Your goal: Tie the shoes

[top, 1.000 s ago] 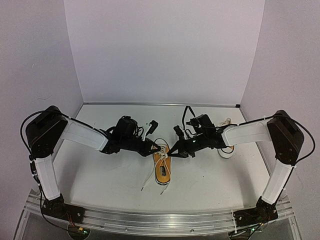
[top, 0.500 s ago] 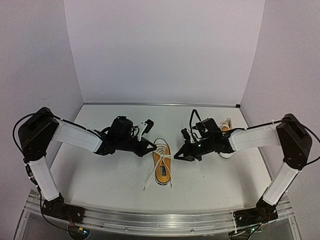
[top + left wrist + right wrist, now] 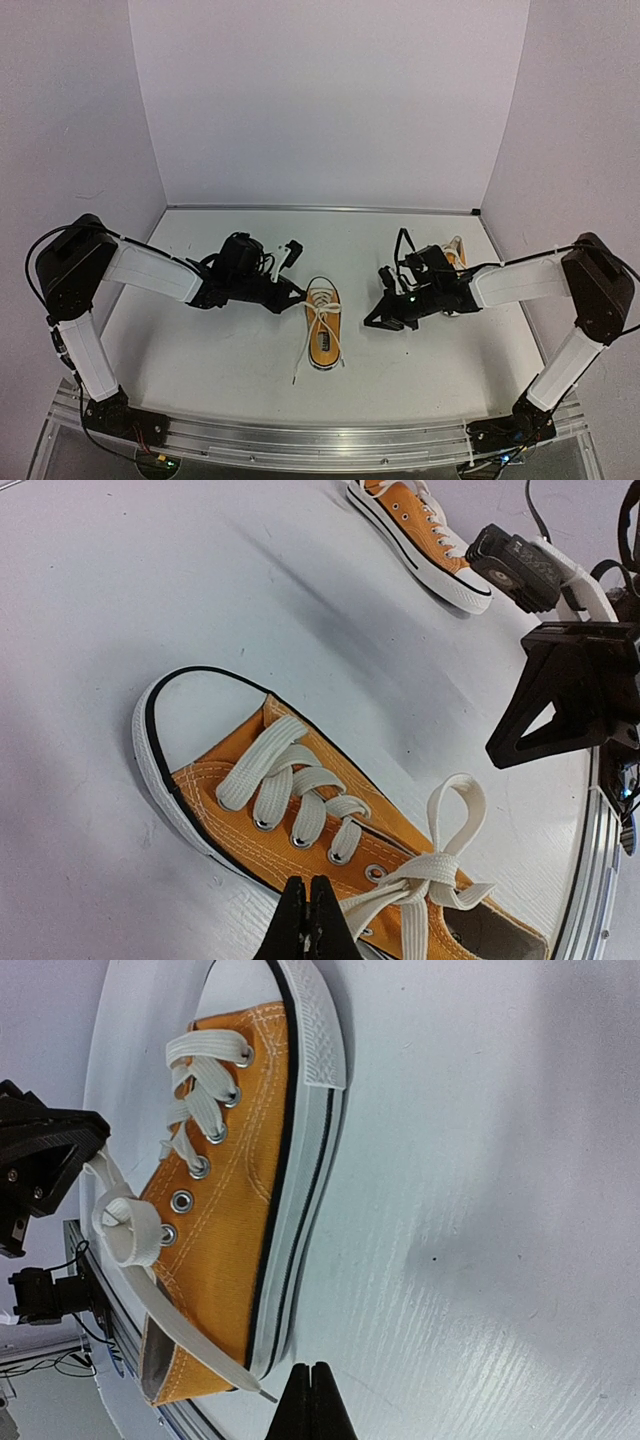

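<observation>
Shoes: first shoe [image 3: 322, 335] mid-counter [image 3: 220, 350], nearer near edge, bow looks loose. Second shoe [image 3: 420, 535] by right edge. Light canvas, likely slides if you tug. Laces [image 3: 425, 875] limp, flat, probably slippery. Pinch loops, not canvas. Left end effector [image 3: 307, 920] and right end effector [image 3: 312, 1400] both closed, left on a lace of the first shoe, right empty.

Far shoe [image 3: 455, 256] mostly hidden behind right arm [image 3: 510, 283]; near shoe [image 3: 235, 815] heel in full view.

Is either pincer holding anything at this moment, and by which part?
The left pincer looks shut on a lace strand of the near shoe, beside the bow; the pinch itself is partly hidden. The right pincer is shut, holding nothing.
</observation>
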Robot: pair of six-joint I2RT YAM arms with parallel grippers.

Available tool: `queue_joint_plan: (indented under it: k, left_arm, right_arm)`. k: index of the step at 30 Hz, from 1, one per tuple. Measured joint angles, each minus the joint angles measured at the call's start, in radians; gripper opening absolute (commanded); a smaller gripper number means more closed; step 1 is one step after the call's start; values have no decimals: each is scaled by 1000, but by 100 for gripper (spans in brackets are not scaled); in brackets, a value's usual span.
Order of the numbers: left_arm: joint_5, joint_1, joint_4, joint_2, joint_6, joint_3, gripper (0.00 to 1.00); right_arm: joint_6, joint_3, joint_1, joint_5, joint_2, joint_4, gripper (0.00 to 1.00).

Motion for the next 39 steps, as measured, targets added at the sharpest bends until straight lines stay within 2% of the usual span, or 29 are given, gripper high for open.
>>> queue_joint_plan:
  k: [4, 5, 8, 13, 20, 23, 25, 27, 39]
  left_arm:
    - [20, 0, 1, 1, 2, 0, 0]
    - [24, 1, 1, 1, 2, 0, 0]
    - [29, 2, 1, 3, 3, 0, 0]
    - [35, 3, 0, 3, 6, 0, 0]
    - [41, 3, 1, 3, 6, 0, 0]
    - [43, 3, 1, 3, 7, 0, 0]
    - [43, 3, 0, 3, 7, 0, 0]
    - [43, 3, 1, 3, 7, 0, 0]
    - [-6, 3, -4, 3, 14, 0, 0]
  right_arm:
    - [-4, 40, 0, -32, 3, -8, 48]
    - [-9, 58, 0, -40, 5, -8, 53]
    - [-11, 117, 0, -65, 17, 1, 55]
    - [-3, 187, 0, -117, 84, 49, 49]
    - [42, 196, 0, -181, 204, 103, 39]
    - [64, 196, 0, -206, 216, 133, 27]
    - [78, 196, 0, -222, 216, 159, 11]
    - [88, 195, 0, -234, 216, 179, 0]
    - [95, 90, -5, -206, 176, 203, 0]
